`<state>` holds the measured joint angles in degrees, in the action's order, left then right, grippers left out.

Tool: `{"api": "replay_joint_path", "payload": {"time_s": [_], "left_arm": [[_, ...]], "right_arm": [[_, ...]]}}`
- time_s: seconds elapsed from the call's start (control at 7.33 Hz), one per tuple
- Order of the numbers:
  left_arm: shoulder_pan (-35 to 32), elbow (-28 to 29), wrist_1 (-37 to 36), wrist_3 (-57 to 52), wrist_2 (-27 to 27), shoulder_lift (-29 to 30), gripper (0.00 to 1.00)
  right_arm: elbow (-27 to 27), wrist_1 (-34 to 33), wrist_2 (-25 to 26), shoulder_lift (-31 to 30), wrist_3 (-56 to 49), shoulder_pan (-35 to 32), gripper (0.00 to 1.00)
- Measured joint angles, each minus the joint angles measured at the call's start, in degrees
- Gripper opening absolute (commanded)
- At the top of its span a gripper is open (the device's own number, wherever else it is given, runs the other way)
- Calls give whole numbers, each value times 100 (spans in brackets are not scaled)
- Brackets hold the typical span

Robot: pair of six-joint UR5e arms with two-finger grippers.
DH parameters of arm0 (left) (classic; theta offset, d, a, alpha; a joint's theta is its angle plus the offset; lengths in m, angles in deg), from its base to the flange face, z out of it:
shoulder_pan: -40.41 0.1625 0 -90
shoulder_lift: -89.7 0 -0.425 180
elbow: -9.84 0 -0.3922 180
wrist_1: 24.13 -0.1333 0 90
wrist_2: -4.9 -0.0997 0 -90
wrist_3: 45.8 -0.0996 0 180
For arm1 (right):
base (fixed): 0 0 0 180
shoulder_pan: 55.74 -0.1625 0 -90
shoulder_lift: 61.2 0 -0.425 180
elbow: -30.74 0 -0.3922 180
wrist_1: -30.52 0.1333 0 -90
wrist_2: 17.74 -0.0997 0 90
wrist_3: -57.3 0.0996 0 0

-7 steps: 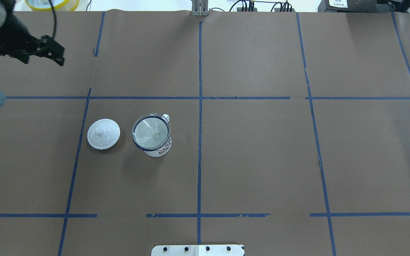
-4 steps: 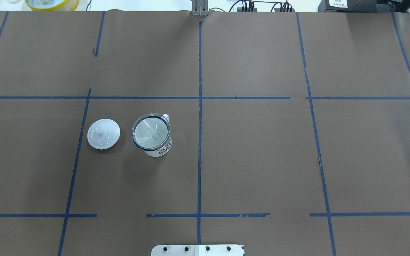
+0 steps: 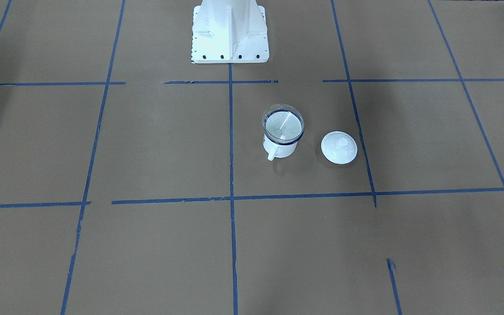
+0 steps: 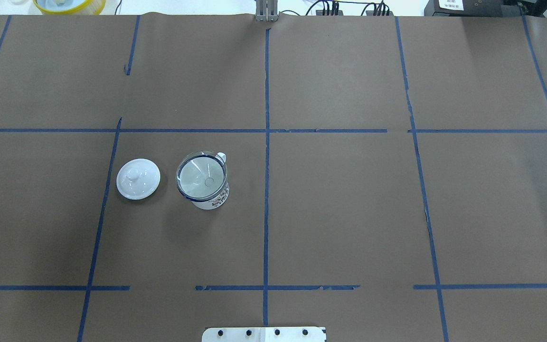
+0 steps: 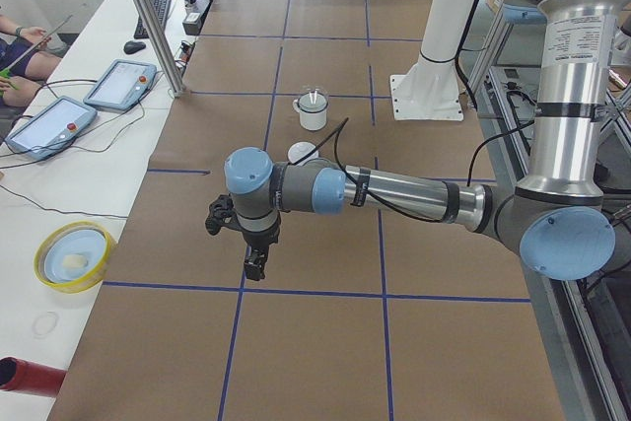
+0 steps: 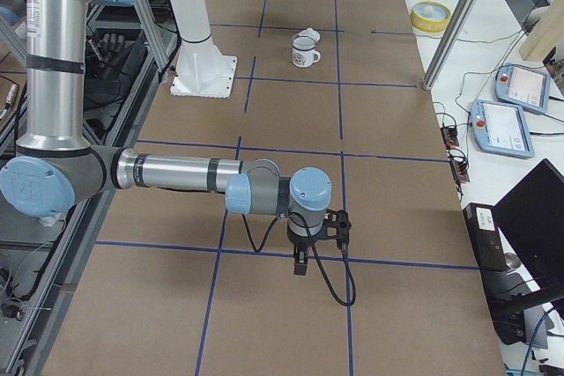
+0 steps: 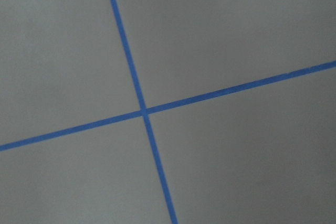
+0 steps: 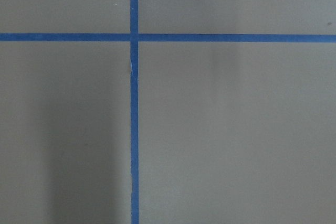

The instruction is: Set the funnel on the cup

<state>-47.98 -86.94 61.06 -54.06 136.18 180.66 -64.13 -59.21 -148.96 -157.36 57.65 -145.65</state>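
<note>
Front-facing view: the funnel (image 3: 283, 127) sits rim-up in the cup (image 3: 279, 148), in the robot's left half of the table (image 3: 147, 144), midway between the robot's and operators' edges, so the placing looks done. The overhead view shows the same, with no arm near. Side views: the left gripper (image 5: 252, 265) and right gripper (image 6: 300, 263) hang near the table's ends, and I cannot tell their jaw width.

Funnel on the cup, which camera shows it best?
The overhead view: it looks straight down into the funnel, seated in the cup, with rim and stem hole clear. The front-facing view shows it nearly as well; both side views show it small and far; the wrist cameras show only taped paper.
</note>
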Motion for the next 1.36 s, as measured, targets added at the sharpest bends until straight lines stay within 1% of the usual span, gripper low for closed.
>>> {"api": "replay_joint_path", "payload": {"time_s": [0.14,0.41,0.82,1.36], "left_arm": [[-47,98,4,-11,28,-8,100],[-107,387,75,-16,319,-15,100],[-117,781,525,-11,458,-24,100],[-112,839,589,23,436,-18,100]], "right_arm": [[-2,0,0,0,0,0,100],[-4,0,0,0,0,0,100],[-4,0,0,0,0,0,100],[-3,0,0,0,0,0,100]]}}
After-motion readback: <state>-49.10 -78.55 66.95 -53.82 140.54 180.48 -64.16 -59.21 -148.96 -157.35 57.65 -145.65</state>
